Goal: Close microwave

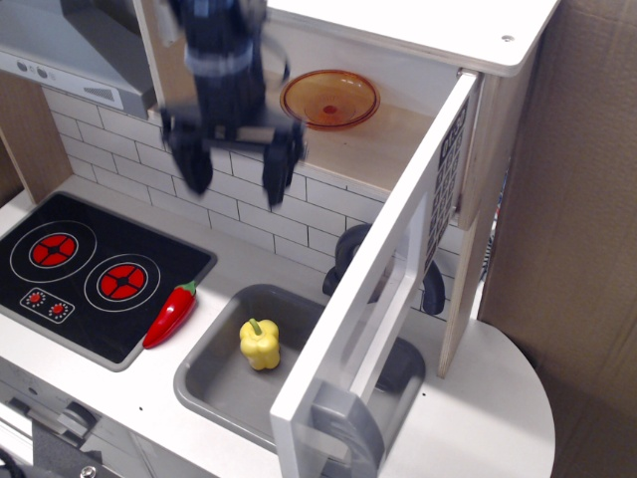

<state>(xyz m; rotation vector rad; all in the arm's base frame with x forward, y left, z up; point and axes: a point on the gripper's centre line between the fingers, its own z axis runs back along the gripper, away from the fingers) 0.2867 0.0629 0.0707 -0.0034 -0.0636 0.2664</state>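
Note:
The microwave (398, 129) is a wooden box at the top of the toy kitchen. Its white door (383, 289) stands wide open, swung out toward me, with a grey handle (348, 423) at its near end and the black keypad panel (445, 174) near the hinge. An orange bowl (329, 98) sits inside the microwave. My gripper (235, 171) is open and empty, blurred by motion, in front of the microwave's left part, well left of the door.
A grey sink (214, 373) holds a yellow bell pepper (260, 344). A red chili (171, 313) lies beside the black stovetop (90, 274). A black faucet (350, 254) stands behind the door. A grey range hood (70, 50) is at the top left.

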